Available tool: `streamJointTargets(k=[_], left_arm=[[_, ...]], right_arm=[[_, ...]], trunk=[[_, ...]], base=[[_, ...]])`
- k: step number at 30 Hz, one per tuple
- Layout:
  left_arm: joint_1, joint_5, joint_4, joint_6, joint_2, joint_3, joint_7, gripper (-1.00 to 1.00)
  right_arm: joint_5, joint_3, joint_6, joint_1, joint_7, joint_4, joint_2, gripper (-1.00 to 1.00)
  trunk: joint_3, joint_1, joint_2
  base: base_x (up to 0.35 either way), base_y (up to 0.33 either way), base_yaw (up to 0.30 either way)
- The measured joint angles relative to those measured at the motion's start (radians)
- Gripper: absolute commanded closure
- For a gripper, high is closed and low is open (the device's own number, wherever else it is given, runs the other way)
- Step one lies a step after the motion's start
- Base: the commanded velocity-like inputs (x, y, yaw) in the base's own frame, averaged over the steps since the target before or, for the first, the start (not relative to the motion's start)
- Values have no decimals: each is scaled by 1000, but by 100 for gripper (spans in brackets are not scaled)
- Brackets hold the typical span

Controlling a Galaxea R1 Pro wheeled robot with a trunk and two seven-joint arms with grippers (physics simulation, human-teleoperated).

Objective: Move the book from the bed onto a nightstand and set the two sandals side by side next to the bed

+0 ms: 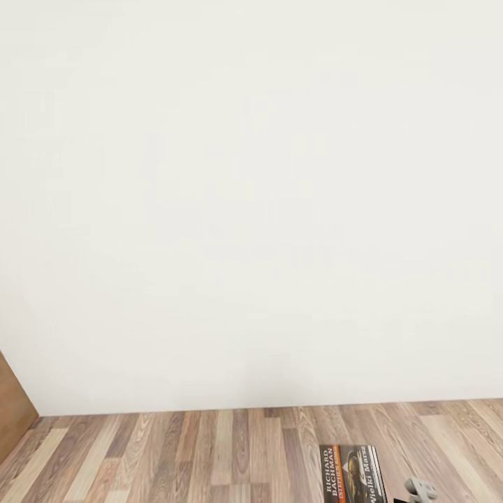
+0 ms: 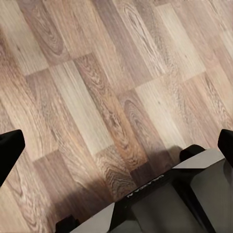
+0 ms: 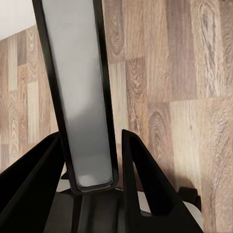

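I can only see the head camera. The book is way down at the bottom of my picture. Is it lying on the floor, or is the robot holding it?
Observer: Holding it. In the right wrist view the book stands edge-on, pinched between the black fingers of the right gripper.
Operator: What about the other hand?
Observer: The left gripper is open, with nothing between its fingers and just wood floor beyond them.

One book (image 1: 353, 474) (dark cover, orange band), one white wall (image 1: 251, 195), one wood-plank floor (image 1: 209, 454).
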Motion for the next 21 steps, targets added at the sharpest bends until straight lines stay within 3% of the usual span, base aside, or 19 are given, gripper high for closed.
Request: streamJointTargets(k=[8, 21], left_arm=[[0, 1, 0, 0, 0, 1, 0, -100], [1, 2, 0, 0, 1, 2, 1, -100]], right_arm=[[0, 1, 0, 0, 0, 0, 0, 100], [0, 1, 0, 0, 0, 0, 0, 100]], trunk=[[0, 0, 0], [0, 0, 0]], base=[[81, 0, 0], [311, 0, 0]])
